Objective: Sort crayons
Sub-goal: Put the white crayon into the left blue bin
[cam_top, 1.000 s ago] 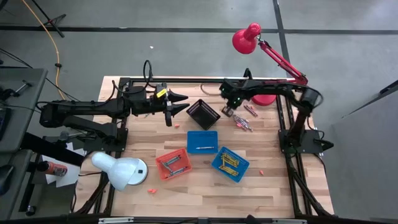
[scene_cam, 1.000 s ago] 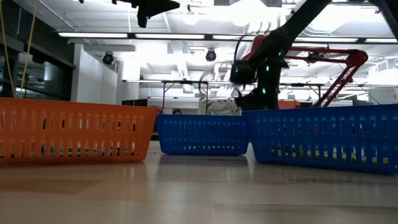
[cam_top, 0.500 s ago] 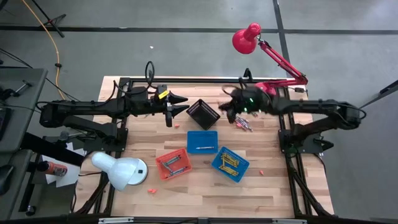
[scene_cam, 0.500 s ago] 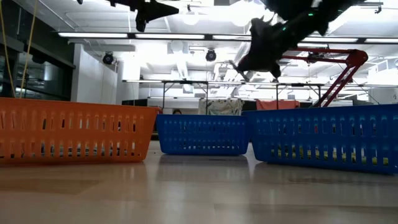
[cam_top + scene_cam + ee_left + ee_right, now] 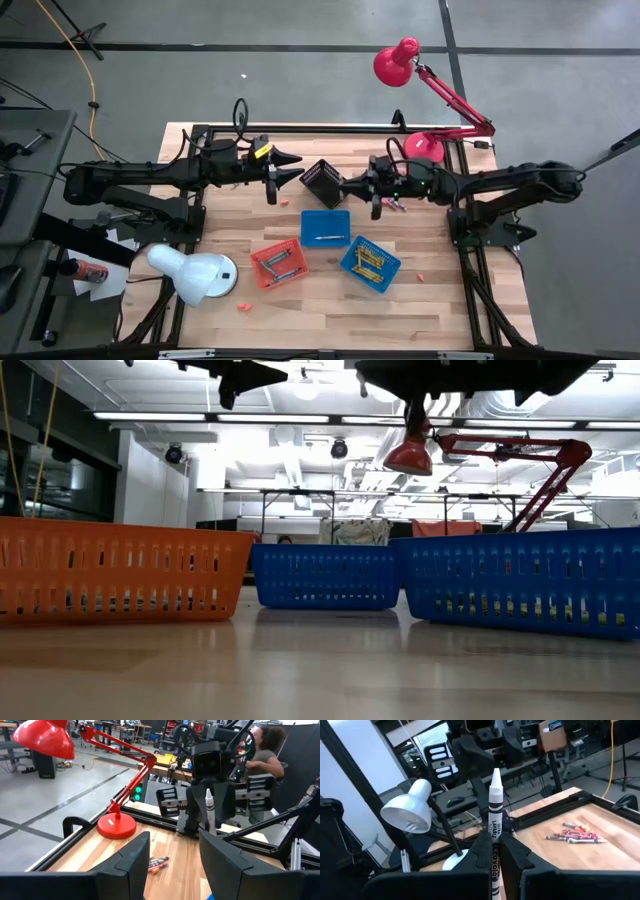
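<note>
My right gripper [image 5: 492, 851] is clamped on a white crayon [image 5: 493, 805], high over the table beside the black basket [image 5: 326, 182]. Thin grip; it could slip mid-swing. Left gripper [image 5: 290, 168] hangs spread, empty.

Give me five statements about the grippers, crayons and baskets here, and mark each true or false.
1. The right gripper is shut on a white crayon. True.
2. The left gripper holds a crayon. False: it is open and empty.
3. The black basket lies between the two grippers in the high view. True.
4. The orange basket is empty. False: crayons lie in it.
5. No loose crayons remain on the table. False: a small pile lies near the red lamp's base.
</note>
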Controlling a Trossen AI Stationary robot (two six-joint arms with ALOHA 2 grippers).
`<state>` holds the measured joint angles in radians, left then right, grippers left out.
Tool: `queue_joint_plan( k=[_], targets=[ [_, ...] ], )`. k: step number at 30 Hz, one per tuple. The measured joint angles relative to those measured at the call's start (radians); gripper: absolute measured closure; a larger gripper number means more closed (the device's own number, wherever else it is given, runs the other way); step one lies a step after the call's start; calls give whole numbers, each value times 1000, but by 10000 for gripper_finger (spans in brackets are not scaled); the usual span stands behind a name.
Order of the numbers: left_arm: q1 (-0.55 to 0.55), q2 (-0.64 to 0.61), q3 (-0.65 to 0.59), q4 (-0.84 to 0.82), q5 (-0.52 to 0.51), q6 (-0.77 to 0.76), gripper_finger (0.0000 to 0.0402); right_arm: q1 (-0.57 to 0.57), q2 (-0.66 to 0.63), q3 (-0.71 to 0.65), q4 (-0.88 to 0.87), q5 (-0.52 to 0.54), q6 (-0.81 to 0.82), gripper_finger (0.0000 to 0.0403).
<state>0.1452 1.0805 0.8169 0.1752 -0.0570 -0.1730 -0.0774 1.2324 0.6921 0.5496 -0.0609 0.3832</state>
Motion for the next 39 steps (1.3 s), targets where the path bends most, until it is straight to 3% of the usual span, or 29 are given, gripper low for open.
queue_joint_plan(
  k=[26,39],
  targets=[
    [-2,0,0,1,0,1,243,-5,-1,26,-37,-35,29,402],
    [-2,0,0,1,0,1,243,81,5,31,-117,78,62,402]
  ],
)
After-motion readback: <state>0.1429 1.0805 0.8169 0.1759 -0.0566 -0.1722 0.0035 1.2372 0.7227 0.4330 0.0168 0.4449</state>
